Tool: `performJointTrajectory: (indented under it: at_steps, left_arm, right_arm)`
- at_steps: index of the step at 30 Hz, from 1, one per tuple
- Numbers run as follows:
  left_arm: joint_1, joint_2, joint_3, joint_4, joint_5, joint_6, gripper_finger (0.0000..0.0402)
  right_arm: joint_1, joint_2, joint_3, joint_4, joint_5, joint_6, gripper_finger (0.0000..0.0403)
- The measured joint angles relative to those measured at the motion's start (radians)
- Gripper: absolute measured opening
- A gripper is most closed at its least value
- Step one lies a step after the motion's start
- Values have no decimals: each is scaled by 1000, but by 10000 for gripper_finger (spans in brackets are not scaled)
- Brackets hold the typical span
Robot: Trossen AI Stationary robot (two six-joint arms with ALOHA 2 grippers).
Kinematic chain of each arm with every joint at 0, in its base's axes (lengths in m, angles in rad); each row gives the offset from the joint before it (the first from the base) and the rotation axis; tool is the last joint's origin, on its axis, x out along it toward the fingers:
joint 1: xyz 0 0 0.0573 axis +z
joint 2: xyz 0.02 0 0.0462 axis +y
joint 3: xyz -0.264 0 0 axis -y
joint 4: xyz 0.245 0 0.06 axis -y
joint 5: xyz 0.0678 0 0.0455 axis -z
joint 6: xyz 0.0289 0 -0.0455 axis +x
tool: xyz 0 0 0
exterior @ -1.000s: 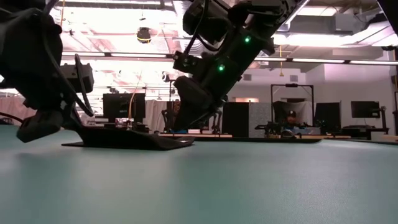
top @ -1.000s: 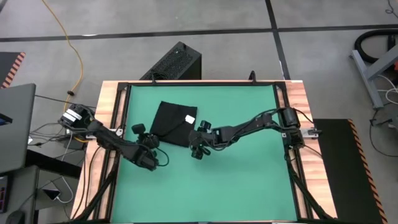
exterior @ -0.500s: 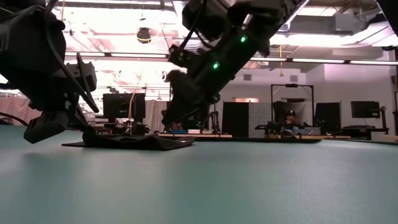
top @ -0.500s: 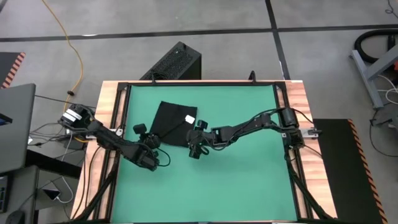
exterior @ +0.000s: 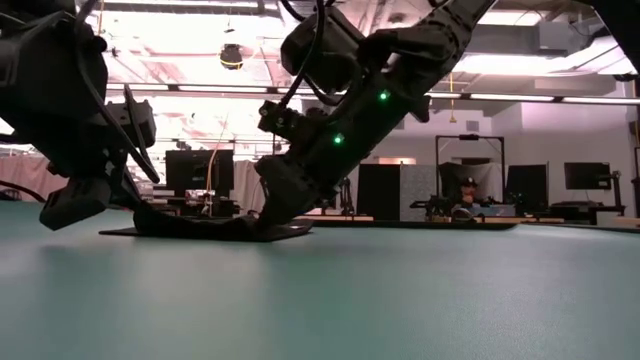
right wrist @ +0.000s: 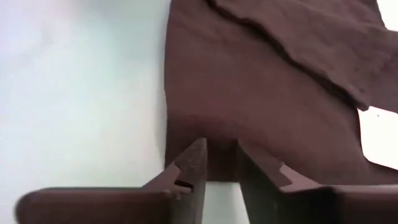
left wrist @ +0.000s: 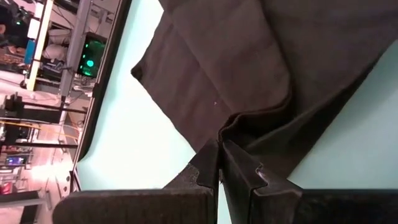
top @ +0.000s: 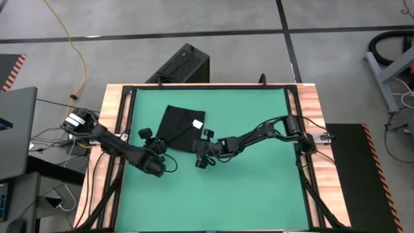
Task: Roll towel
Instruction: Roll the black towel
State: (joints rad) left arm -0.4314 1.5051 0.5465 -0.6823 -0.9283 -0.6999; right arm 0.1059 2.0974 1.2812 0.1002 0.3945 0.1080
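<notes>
At the towel [top: 179, 128]'s near edge, right end effector [right wrist: 219, 163] narrowed, not yet pinching cloth (left end effector [left wrist: 220, 163] clenched on it).

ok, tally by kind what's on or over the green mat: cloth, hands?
towel: 1
white tag on the towel: 1
robot hands, left hand and right hand, both at the towel's near edge: 2
Total: 4
</notes>
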Motion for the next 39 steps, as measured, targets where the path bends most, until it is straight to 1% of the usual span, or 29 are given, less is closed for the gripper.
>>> performJointTrajectory:
  at_steps: [5, 9, 17, 24, 29, 34, 39]
  left_arm:
    - [25, 0, 0, 0, -2, 5, 0]
    - [37, 0, 0, 1, -1, 12, 0]
    - [40, 0, 0, 29, 5, 25, 0]
    - [41, 0, 0, 46, 3, 54, 0]
    - [46, -4, 1, 13, -47, 94, 0]
    - [76, -9, 1, -67, -53, 78, 0]
    - [98, -9, 1, -90, -54, 119, 0]
  right_arm:
    - [-1, -2, 0, 2, 0, 5, 70]
    - [-2, -2, 0, 1, 0, 10, 56]
    - [0, 16, 0, 8, -19, 26, 48]
    - [0, 17, 0, -24, -29, 34, 41]
    - [0, 17, 1, -46, -30, 54, 33]
    - [5, 17, 2, -57, -31, 60, 22]
    - [5, 17, 2, -66, -33, 60, 18]
